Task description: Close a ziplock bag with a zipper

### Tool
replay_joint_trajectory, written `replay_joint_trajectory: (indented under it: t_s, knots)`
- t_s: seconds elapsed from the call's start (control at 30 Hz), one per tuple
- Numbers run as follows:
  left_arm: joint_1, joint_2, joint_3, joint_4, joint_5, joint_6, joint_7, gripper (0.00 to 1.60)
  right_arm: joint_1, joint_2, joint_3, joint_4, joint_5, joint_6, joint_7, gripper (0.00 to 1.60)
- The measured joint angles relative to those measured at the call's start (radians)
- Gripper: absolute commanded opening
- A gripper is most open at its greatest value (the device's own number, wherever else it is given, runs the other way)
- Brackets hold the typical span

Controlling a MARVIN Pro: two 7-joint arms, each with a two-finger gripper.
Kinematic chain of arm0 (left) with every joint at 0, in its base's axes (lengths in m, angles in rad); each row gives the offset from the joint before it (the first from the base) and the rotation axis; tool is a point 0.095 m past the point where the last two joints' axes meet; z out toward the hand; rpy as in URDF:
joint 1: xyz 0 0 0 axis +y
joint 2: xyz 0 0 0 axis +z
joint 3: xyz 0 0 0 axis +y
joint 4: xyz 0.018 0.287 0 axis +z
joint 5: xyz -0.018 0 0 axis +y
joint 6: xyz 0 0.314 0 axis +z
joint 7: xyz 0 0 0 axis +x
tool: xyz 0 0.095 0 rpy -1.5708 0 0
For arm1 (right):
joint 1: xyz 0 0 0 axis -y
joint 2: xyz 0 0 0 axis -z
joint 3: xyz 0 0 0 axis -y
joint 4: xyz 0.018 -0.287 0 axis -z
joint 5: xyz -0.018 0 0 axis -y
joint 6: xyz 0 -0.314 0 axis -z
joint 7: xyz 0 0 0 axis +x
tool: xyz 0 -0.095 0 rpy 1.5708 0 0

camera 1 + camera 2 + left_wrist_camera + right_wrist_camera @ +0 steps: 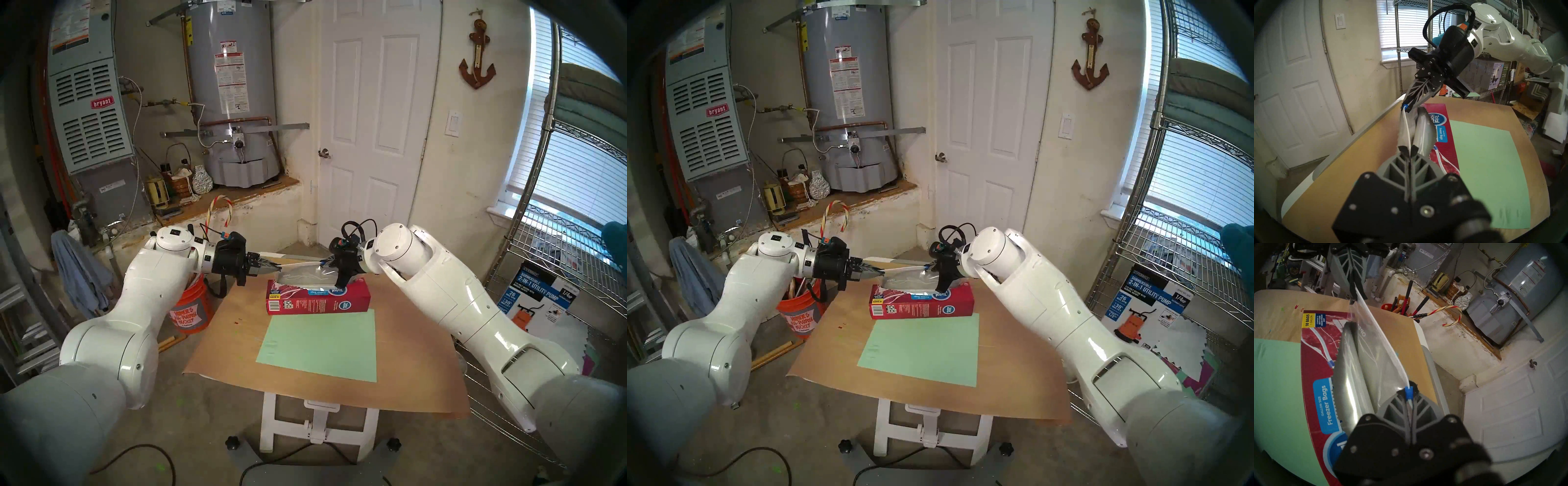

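The clear ziplock bag (302, 274) hangs stretched between my two grippers above the red box (319, 300), its lower part resting on the box top. My left gripper (1407, 150) is shut on the left end of the bag's white top strip (1407, 129). At the other end, my right gripper (1409, 389) is shut on the blue zipper (1409, 392), which sits between its fingertips. From the left wrist view the zipper (1405, 106) shows at the right gripper's (1407, 109) tips. The strip runs taut from the zipper to the left gripper (1356, 295).
A green paper sheet (319, 342) lies in front of the red box on the brown table (417, 373). An orange bucket of tools (191, 310) stands left of the table. A wire shelf rack (576, 258) stands close to the right arm.
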Motion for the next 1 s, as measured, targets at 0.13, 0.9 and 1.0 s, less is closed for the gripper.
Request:
replay_joint_trajectory:
  t_s: [0.13,0.9,1.0]
  knots:
    - [-0.012,0.001,0.002,0.025,0.0,-0.008,0.0,0.0,-0.004,0.016,0.008,-0.003,0.0,0.0,0.002,0.0]
    - [-0.053,0.006,0.009,0.082,-0.008,-0.048,0.0,0.0,-0.067,0.119,0.07,-0.078,0.035,0.019,0.019,0.0]
    - [-0.056,0.007,0.012,0.085,-0.011,-0.053,0.0,0.0,-0.081,0.138,0.081,-0.097,0.042,0.026,0.023,0.0]
